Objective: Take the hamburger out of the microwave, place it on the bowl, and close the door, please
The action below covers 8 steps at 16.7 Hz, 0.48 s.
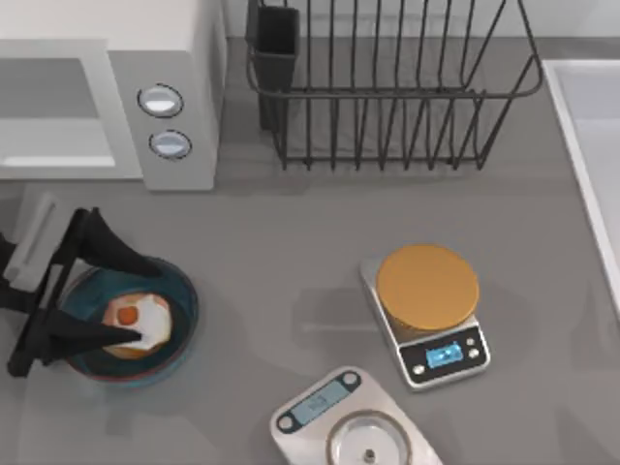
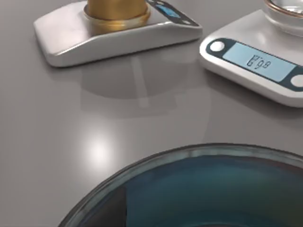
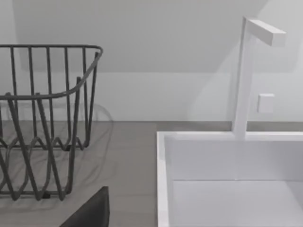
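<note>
- Top view has my left tool (image 1: pixel 121 298) straddling the hamburger (image 1: pixel 139 324), which sits in the bowl (image 1: pixel 182 291) at the table's (image 1: pixel 291 262) left front.
- Fingers look spread, one each side of the bun, not squeezing it as far as I can tell.
- Risk: lifting off crooked could drag the bun or tip the bowl.
- Hamburger is roundish with no real long axis, red patch facing up.
- Microwave (image 1: pixel 174 58) door (image 1: pixel 29 237) looks open, not shut yet.
- Right arm is parked near the sink (image 3: pixel 163 189).

The top view looks down at a slant on the bench (image 1: pixel 291 252). The left wrist view skims low over the bowl (image 2: pixel 199 189) toward both scales, shared with the top view. The right wrist view faces the sink (image 3: pixel 227 179) and dish rack (image 3: pixel 42 118).
</note>
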Available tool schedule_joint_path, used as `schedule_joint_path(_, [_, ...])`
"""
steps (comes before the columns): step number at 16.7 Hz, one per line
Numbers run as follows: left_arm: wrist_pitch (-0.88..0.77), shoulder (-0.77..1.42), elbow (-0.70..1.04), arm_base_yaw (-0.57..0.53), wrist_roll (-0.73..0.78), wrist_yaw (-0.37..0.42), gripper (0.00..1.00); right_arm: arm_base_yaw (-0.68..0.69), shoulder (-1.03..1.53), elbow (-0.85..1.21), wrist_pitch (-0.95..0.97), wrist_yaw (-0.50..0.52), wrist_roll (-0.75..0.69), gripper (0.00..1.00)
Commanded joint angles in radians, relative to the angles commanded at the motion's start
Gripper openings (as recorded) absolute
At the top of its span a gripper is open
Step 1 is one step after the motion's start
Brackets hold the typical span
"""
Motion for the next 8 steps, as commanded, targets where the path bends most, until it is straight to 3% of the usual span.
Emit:
schedule_joint_path(1, [-0.078, -0.058, 0.004, 0.016, -0.004, -0.006, 1.00, 0.000, 0.000, 0.000, 0.000, 0.000, 0.000, 1.00])
schedule_joint_path(3, [-0.069, -0.067, -0.003, 0.015, -0.014, -0.009, 1.00, 0.000, 0.000, 0.000, 0.000, 0.000, 0.000, 1.00])
schedule_joint_path(8, [0.130, -0.274, -0.135, -0.007, -0.220, -0.082, 1.00, 0.000, 0.000, 0.000, 0.000, 0.000, 0.000, 1.00])
